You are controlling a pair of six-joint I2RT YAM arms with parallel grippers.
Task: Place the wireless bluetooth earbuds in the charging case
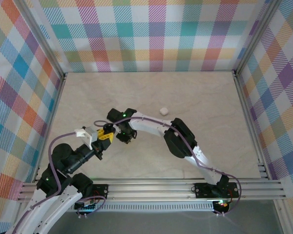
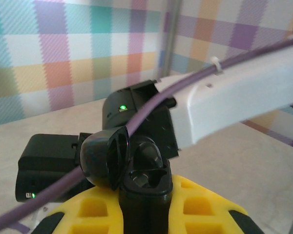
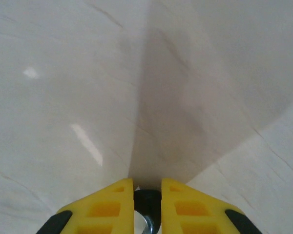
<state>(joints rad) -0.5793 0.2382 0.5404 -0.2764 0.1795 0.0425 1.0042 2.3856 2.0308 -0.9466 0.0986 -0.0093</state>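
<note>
Left gripper [image 2: 146, 197] is clamped hard on the black charging case [image 2: 145, 185], with the yellow fingers [image 2: 100, 209] hugging both flanks. The lid [image 2: 105, 157] is swung open to one side, so the sockets gape upward.

Right gripper [image 3: 147, 192] sits low over the table, well below that case, with its wrist looming right behind it. Its jaws are pinched almost together on a small rounded black piece. I take that for one black earbud [image 3: 147, 201], though very little of it pokes out past the fingers. Pale table [image 1: 210, 107] lies beneath it.

Here's the worry: I can't see which way the stem points. If it's turned wrong for the socket, it will catch on the rim of the case instead of dropping in. Pushing on regardless could twist the case in my left grip.

It's also crowded here. My right arm's purple cable [image 2: 151, 109] drapes right across the case, close against the open lid. A careless swing could flip that lid shut or knock the case askew.

If I let go too soon, short of the socket, the bud falls beside the case and rolls off.

A small white lump [image 1: 163, 111] lies well apart from the case, towards the far wall. It's too small to tell what it is.
</note>
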